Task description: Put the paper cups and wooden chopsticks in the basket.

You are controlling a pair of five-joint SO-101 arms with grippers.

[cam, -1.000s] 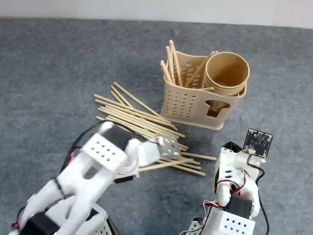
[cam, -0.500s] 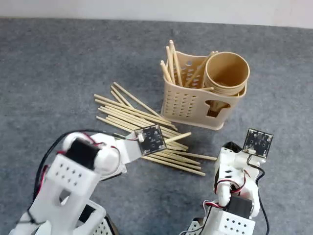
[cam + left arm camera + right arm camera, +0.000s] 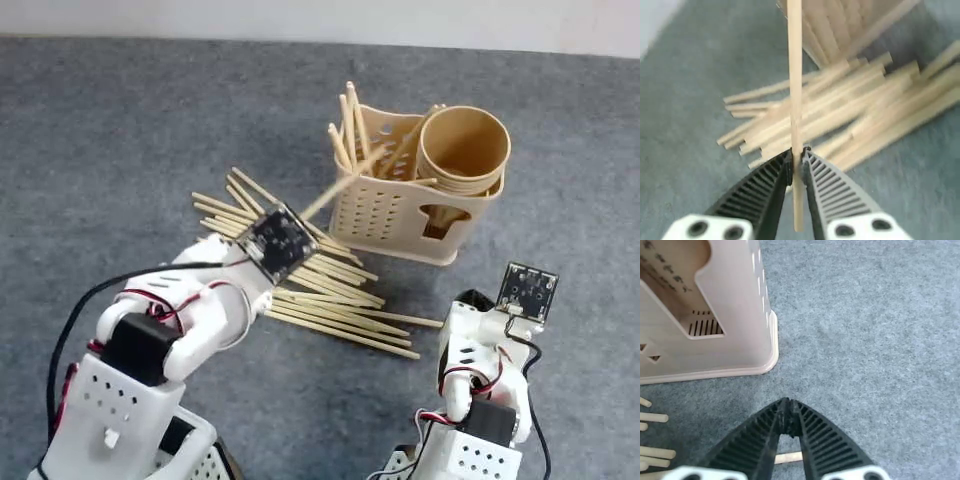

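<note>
My left gripper [image 3: 797,155] is shut on a single wooden chopstick [image 3: 795,90], held near its lower end. In the high view that chopstick [image 3: 345,185] slants up from the left wrist [image 3: 278,243] to the rim of the beige perforated basket [image 3: 385,215]. The basket holds stacked paper cups [image 3: 463,150] and several upright chopsticks [image 3: 352,125]. A pile of chopsticks [image 3: 320,285] lies on the grey mat under the left arm, seen also as the pile [image 3: 860,110]. My right gripper [image 3: 786,415] is shut and empty, a short way from the basket's corner [image 3: 760,315].
The right arm [image 3: 485,345] stands at the near right, just in front of the basket. One chopstick end [image 3: 787,457] lies beneath the right gripper. Grey mat [image 3: 120,130] spreads to the left and behind the basket.
The left arm has swung from the near side of the pile toward the basket, lifting one chopstick so its tip reaches the basket's rim. The right arm has not moved.
</note>
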